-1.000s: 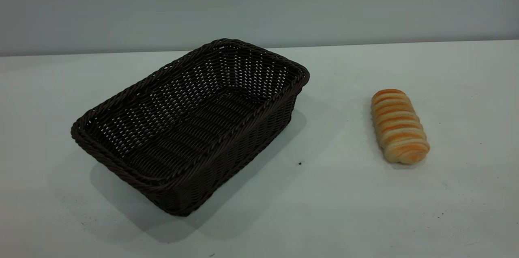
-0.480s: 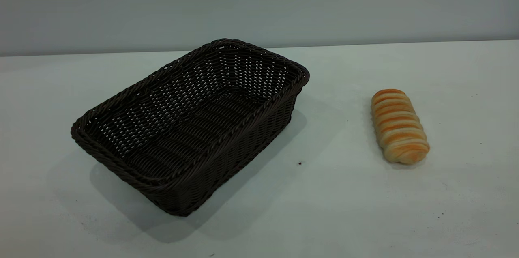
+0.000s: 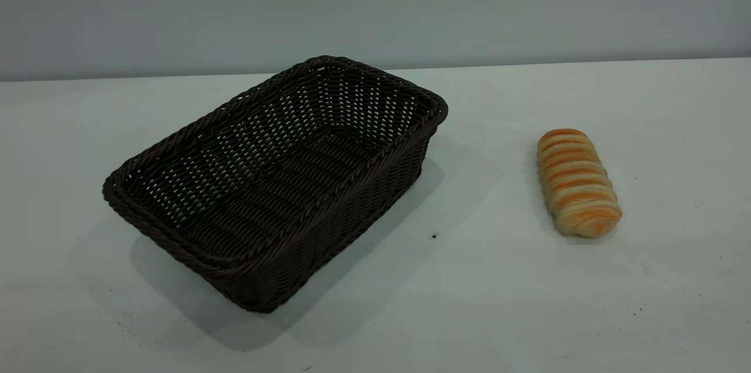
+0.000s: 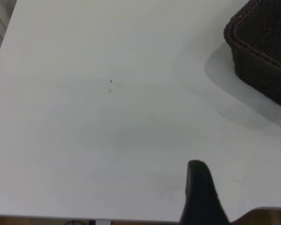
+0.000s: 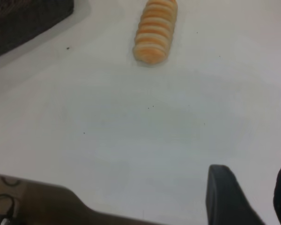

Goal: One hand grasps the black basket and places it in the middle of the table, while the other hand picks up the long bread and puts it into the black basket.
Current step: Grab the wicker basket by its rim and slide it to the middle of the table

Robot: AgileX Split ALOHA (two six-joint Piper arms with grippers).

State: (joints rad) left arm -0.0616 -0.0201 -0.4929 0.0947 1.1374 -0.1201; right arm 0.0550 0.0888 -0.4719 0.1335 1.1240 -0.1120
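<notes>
No writing or label can be read on anything in view. The table (image 3: 504, 302) is a wide, flat, pale grey-white top with a few tiny dark specks, one of them lying just off the near right side of the basket (image 3: 276, 179). Behind the table runs a plain grey wall (image 3: 375, 3), meeting the tabletop in a straight line.

The basket is a large, dark, woven rectangle with a braided rim and open-weave sloping sides. It stands flat on the table at the left of centre in the exterior view, turned at an angle so one corner points toward the camera. Nothing lies inside it; its woven floor is bare.

The bread (image 3: 578, 182) lies on the table well apart from the basket, to its right, ridged top upward with orange-brown and cream stripes, its long axis running roughly front to back.

Neither arm shows in the exterior view. In the left wrist view one dark finger of the left gripper (image 4: 201, 194) hangs over bare tabletop near the table's edge, with a corner of the basket farther off; only that one finger shows, but the gripper stands wide open. In the right wrist view the right gripper (image 5: 253, 197) hovers over bare table, its two fingers parted with a clear gap and holding nothing, the bread farther off
</notes>
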